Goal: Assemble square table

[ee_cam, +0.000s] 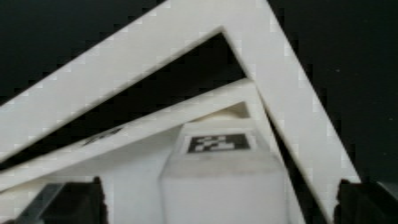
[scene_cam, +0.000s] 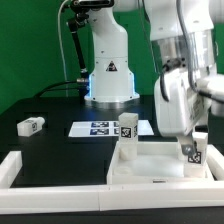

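Note:
The white square table top (scene_cam: 150,178) lies at the front right, and its corner and the barrier's corner fill the wrist view. One tagged leg (scene_cam: 127,136) stands upright on its left side. A second tagged leg (scene_cam: 193,156) stands at the top's right side, and its tag (ee_cam: 217,142) shows in the wrist view. My gripper (scene_cam: 188,143) (ee_cam: 217,202) is straddling this leg, open, with a dark finger (ee_cam: 71,202) clear of it on either side. Another leg (scene_cam: 30,125) lies loose on the black table at the exterior view's left.
The marker board (scene_cam: 98,128) lies flat behind the table top. White barrier strips (scene_cam: 22,165) run along the front and left of the work area. The robot's base (scene_cam: 110,80) stands at the back centre.

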You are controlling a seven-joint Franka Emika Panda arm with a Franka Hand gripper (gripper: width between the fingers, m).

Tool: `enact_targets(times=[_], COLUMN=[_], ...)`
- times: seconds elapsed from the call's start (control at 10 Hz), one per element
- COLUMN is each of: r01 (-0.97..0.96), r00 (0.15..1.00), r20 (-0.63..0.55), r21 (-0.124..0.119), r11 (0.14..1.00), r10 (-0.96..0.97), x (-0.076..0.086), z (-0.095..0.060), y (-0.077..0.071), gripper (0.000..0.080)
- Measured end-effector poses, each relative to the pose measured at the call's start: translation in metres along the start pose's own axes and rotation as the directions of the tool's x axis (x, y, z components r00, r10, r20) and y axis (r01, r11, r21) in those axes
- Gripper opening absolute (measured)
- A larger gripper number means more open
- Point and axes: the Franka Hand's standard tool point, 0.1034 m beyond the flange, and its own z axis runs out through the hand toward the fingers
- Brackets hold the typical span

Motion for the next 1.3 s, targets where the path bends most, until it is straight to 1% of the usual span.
enact_targets(times=[0.1,0.2,0.3,0.8,0.9,1.0,1.2,1.3], r01=[0.025,0.039,0.046,0.048,0.055,0.099,0.215,0.278], r00=[1.0,0.999,0.999,0.999,0.998,0.995,0.977,0.96], r20=[0.01,0.01,0.008,0.005,0.003,-0.004,-0.011,-0.023], r21=[0.011,0.017,0.022,0.019,0.021,0.034,0.047,0.054], r11=[1.0,0.999,0.999,0.999,0.998,0.994,0.975,0.959], r10=[-0.025,-0.04,-0.046,-0.048,-0.056,-0.099,-0.215,-0.277], x=[0.009,0.02,0.025,0.025,0.026,0.036,0.07,0.091], z=[-0.015,-0.023,-0.026,-0.023,-0.023,-0.023,-0.039,-0.044], y=[0.0,-0.003,-0.006,-0.005,-0.005,-0.002,0.004,0.006], gripper=[0.0647,0.0648,0.0648,0.0648,0.0648,0.0648,0.0648,0.0648])
